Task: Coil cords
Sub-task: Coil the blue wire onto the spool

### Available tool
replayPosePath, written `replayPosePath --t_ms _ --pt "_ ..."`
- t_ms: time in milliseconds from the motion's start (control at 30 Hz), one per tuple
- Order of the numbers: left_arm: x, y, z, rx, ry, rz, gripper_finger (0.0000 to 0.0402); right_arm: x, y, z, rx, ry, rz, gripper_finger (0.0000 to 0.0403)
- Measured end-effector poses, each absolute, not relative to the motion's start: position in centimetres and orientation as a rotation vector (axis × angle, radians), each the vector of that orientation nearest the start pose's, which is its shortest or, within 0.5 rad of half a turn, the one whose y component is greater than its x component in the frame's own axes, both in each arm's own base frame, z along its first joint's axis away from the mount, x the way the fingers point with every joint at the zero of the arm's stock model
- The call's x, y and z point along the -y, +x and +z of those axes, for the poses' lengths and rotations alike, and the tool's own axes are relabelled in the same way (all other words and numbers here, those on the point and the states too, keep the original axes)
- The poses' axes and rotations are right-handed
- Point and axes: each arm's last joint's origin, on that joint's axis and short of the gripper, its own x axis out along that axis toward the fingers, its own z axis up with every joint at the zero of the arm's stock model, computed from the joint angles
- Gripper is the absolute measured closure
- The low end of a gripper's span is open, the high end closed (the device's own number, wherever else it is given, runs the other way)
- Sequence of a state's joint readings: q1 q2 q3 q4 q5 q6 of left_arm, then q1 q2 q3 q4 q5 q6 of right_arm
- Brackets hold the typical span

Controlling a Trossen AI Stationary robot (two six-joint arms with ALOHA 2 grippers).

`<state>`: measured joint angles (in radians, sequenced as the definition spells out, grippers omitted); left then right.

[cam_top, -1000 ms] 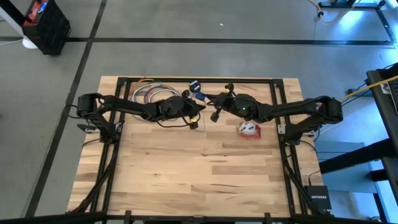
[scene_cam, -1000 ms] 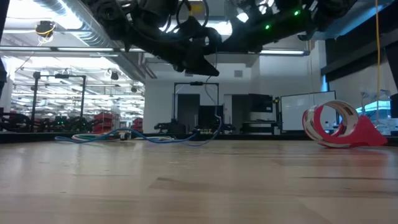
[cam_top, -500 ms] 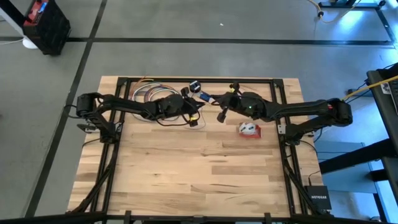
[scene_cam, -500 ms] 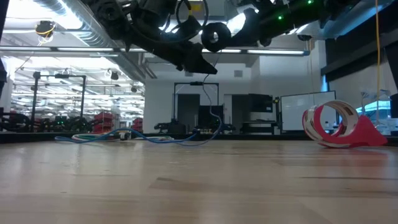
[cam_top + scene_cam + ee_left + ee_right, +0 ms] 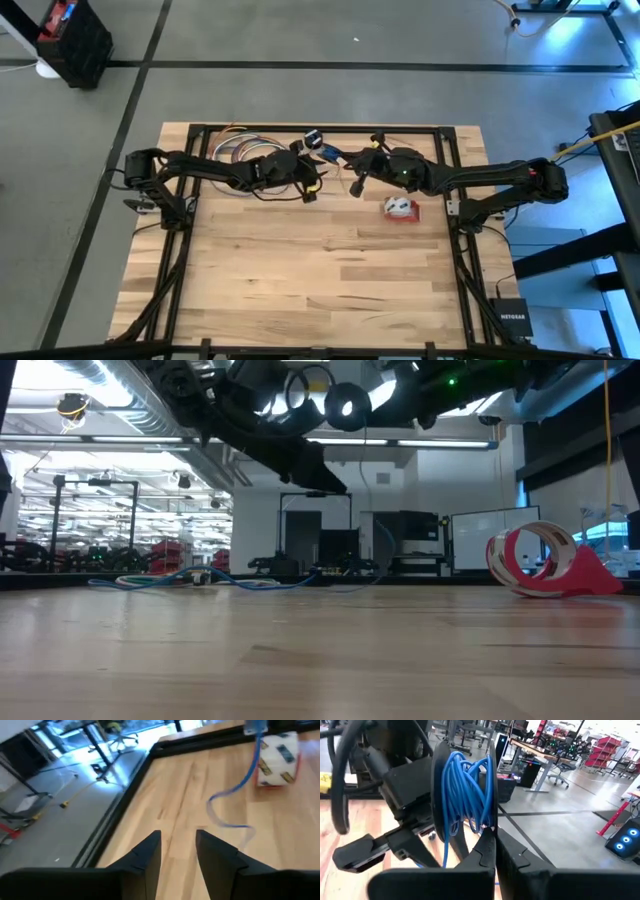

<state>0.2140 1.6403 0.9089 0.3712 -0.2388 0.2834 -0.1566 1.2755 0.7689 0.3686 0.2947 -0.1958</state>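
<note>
A thin blue cord is wound in loops [image 5: 465,790] around a black round puck [image 5: 345,405], held high above the table's far middle. My right gripper [image 5: 492,840] is shut on it. The cord's free end [image 5: 385,545] hangs down to the table, where a slack loop [image 5: 225,820] lies. My left gripper [image 5: 177,845] is just left of the puck. It is open with nothing between its fingers and points slightly down over the wood. The red tape dispenser with its white roll rests on the table to the right. My right gripper pinches the lower edge of the wound cord and puck [image 5: 482,822] between its two fingers. The fingers come nearly level from the table's right side. The puck stands on edge, lifted clear, and the cord's free end hangs slack below it.
A heap of coloured cords [image 5: 240,150] lies at the far left, inside the black frame [image 5: 440,160] that runs around the table. A small blue object [image 5: 315,138] sits at the far edge. The near half of the wooden table [image 5: 320,290] is bare wood.
My right gripper has risen and drawn a little toward the table's right with the puck. My left gripper has opened and let go of the cord. The cord hung from its tip before and now hangs from the puck.
</note>
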Motion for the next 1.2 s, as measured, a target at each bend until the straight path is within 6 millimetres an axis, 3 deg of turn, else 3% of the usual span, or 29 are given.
replayPosePath --t_ms 467,767,1033,1200 --pt "-7.9 35.7 18.3 -0.406 0.192 0.151 0.0284 5.2 27.6 27.6 -0.187 -0.219 -0.434 0.0402" --pt "-8.7 35.8 18.8 -0.325 0.106 0.209 0.0284 5.2 27.7 27.6 -0.187 -0.221 -0.434 0.0402" --pt "-9.6 35.3 18.1 -0.392 -0.017 0.257 0.0284 5.2 27.7 27.6 -0.192 -0.233 -0.432 0.0402" --pt "-9.5 35.6 18.5 -0.336 -0.006 0.229 0.0284 5.2 27.7 27.6 -0.191 -0.241 -0.431 0.0402"
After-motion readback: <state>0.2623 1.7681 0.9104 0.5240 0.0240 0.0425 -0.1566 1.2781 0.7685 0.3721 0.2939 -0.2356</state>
